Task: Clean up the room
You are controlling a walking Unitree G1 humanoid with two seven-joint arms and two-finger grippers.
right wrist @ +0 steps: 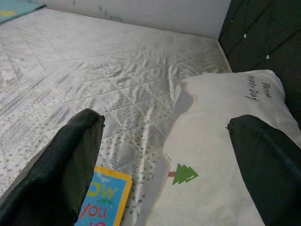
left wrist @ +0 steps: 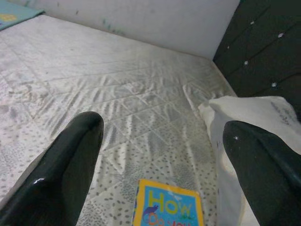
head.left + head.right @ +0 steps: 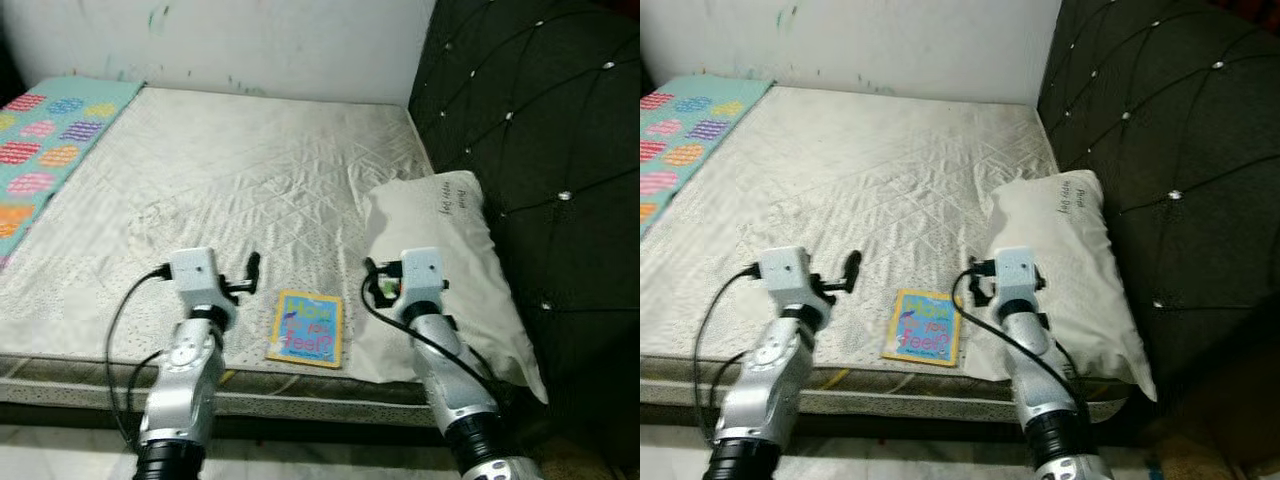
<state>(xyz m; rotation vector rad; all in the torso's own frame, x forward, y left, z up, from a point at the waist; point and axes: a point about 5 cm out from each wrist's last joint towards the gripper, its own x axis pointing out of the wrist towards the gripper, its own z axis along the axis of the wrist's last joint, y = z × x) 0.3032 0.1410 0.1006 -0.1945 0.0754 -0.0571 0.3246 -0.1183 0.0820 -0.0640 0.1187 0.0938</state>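
Observation:
A thin book point(image 3: 306, 328) with a yellow border and blue cover lies flat near the front edge of the pale quilted mattress point(image 3: 250, 170). Just right of it a white pillow point(image 3: 450, 260) rests against the headboard side; a small green tree print point(image 1: 184, 174) marks its cover. My left gripper point(image 3: 248, 278) hovers open just left of the book, above the mattress. My right gripper point(image 3: 380, 283) is open too, raised over the pillow's near left edge, just right of the book. In both wrist views the fingers point(image 2: 70, 160) point(image 1: 66, 160) are spread wide with nothing between them.
A black tufted headboard point(image 3: 540, 150) rises along the right side. A white wall point(image 3: 250, 40) runs behind the bed. A turquoise blanket point(image 3: 45, 150) with coloured patches lies at the far left. The mattress's front edge point(image 3: 300, 395) is just below my arms.

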